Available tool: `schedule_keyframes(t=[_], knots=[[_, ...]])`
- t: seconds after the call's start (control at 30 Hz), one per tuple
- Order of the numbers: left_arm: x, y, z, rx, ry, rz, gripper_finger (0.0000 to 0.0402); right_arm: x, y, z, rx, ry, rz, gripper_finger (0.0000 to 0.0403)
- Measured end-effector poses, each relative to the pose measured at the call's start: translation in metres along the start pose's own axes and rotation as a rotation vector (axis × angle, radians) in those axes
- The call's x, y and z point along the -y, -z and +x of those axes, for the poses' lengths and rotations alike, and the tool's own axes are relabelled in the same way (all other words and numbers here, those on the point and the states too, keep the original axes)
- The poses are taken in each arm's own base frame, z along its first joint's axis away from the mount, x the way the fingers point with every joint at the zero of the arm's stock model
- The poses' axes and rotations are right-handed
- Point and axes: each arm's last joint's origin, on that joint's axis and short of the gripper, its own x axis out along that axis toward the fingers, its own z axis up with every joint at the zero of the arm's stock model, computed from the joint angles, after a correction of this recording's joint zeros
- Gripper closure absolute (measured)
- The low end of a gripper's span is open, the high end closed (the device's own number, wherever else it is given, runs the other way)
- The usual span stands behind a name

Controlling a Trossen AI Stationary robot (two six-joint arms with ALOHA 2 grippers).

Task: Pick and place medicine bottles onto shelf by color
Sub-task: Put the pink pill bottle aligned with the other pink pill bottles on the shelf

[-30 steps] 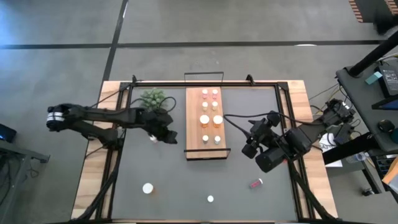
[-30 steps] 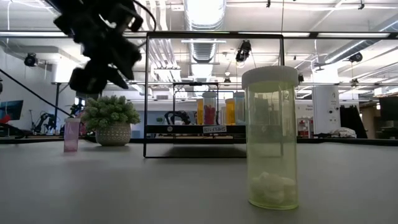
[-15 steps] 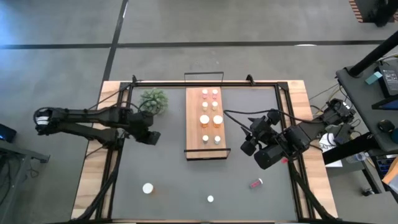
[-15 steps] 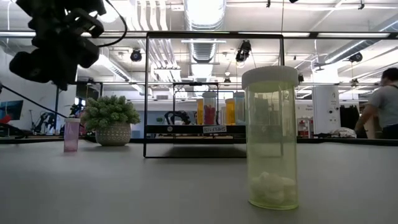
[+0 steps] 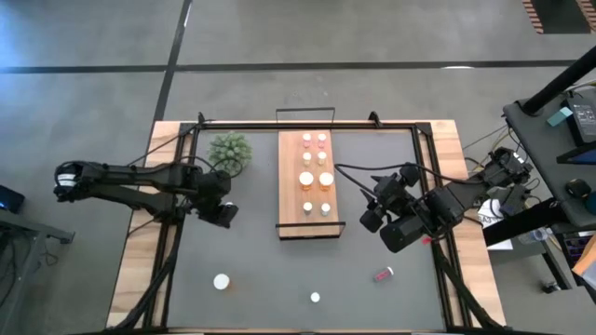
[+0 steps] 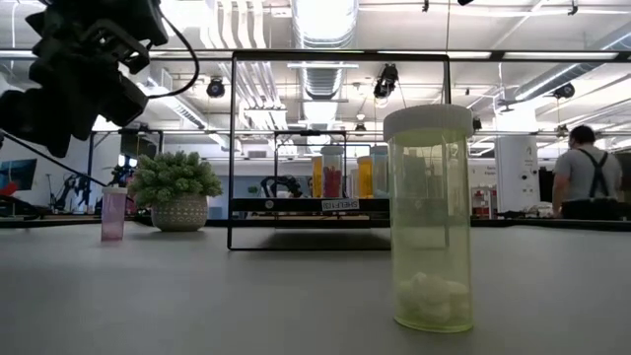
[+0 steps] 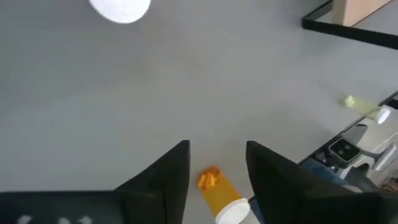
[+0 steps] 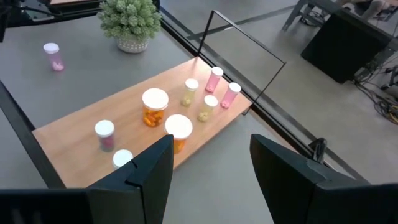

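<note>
The light-wood shelf point(image 5: 291, 186) point(image 8: 74, 134) stands mid-table and carries several white-capped bottles: pink point(image 8: 214, 78), whitish point(image 8: 189, 90) and orange point(image 8: 154, 106). My left gripper point(image 5: 222, 214) point(image 7: 217, 149) hovers open and empty, high above the table, left of the shelf. An orange bottle point(image 7: 219, 198) shows on the table through its finger gap. A pink bottle point(image 6: 113, 214) point(image 8: 53, 56) stands below it. My right gripper point(image 5: 368, 212) point(image 8: 211, 140) is open and empty, right of the shelf. Loose bottles stand near the front edge point(image 5: 222, 281) point(image 5: 315, 298), and a red one point(image 5: 383, 274) lies there.
A green potted plant point(image 5: 229, 149) point(image 6: 177, 187) stands at the far left beside the shelf. A black frame rail point(image 5: 307, 124) runs along the table's far edge. The pale-green bottle point(image 6: 429, 217) stands close to the low camera. A person point(image 6: 577, 173) is in the room behind.
My left gripper has gone toward the table's left edge, away from the shelf, then a little toward the near edge. It now covers the pink bottle in the high view. A person has walked into the room behind.
</note>
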Motion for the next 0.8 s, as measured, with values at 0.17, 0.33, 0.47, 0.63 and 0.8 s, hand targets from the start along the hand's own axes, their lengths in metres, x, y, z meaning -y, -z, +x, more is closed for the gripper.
schedule_keyframes(t=[0.17,0.33,0.47,0.63,0.8], knots=[[-0.001,0.000,0.001,-0.001,-0.012,-0.006,0.0241,0.000,0.000,0.000,0.000,0.000,-0.008,0.0199],[-0.001,-0.005,0.003,0.099,-0.063,-0.042,0.0238,0.000,0.000,0.000,0.000,0.000,-0.008,0.0199],[-0.001,-0.010,0.001,0.270,-0.129,-0.112,0.0237,0.000,0.000,0.000,0.000,-0.001,-0.007,0.0199],[-0.002,-0.014,0.002,0.364,-0.169,-0.166,0.0237,0.000,0.000,0.000,0.001,-0.001,-0.006,0.0199],[-0.003,-0.020,0.015,0.365,-0.256,-0.158,0.0237,-0.001,0.000,0.000,0.002,-0.004,-0.002,0.0199]])
